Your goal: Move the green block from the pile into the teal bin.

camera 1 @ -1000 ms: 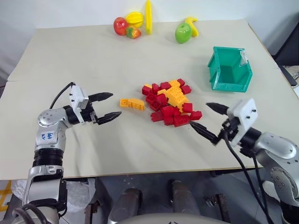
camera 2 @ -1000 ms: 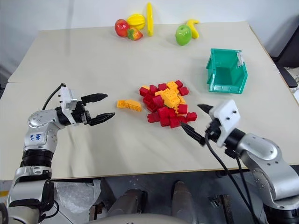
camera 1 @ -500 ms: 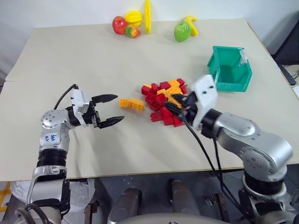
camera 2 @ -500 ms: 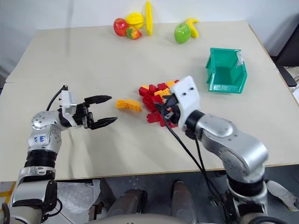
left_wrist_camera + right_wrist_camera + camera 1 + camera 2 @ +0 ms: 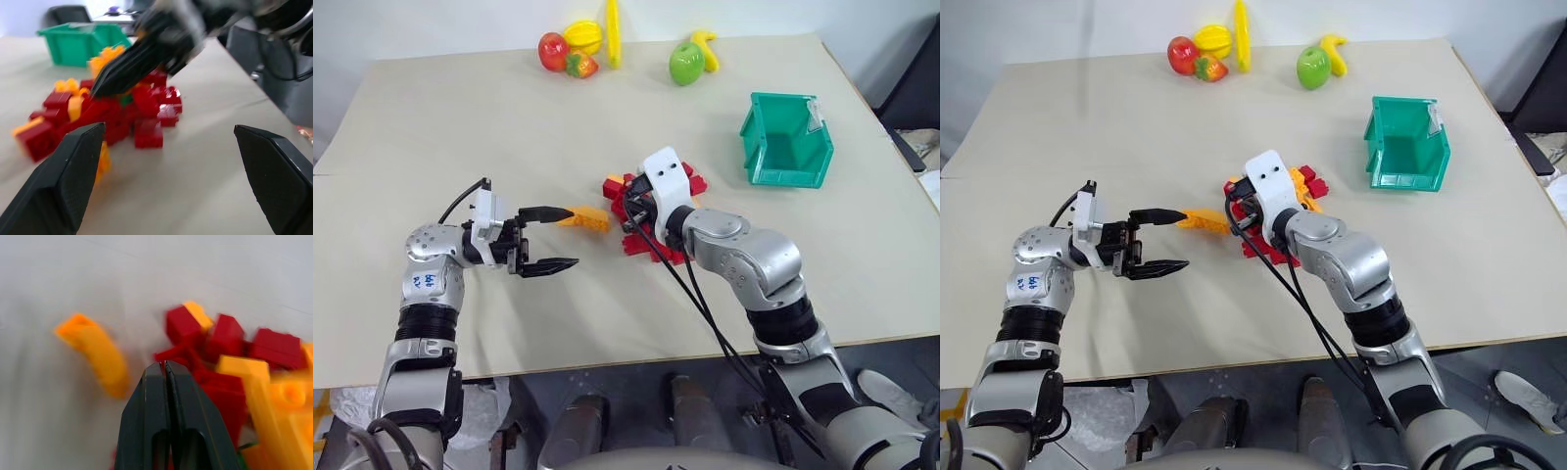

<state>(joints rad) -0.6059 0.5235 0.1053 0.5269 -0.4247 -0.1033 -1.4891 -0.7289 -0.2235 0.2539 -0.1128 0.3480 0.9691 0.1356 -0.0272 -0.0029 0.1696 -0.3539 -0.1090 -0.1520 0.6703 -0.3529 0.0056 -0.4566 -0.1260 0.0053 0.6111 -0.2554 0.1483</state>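
Green block lies in the pile just under right hand

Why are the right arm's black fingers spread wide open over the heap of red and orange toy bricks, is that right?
Not quite: the right arm's black fingers are pressed shut, as the right wrist view shows. They are indeed at the heap of red and orange toy bricks.

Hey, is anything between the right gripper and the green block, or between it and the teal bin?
Yes. The green block is buried in the pile: red bricks crowd around it, only a sliver shows. The right gripper, shut, pokes at those bricks. From pile to teal bin, bare table.
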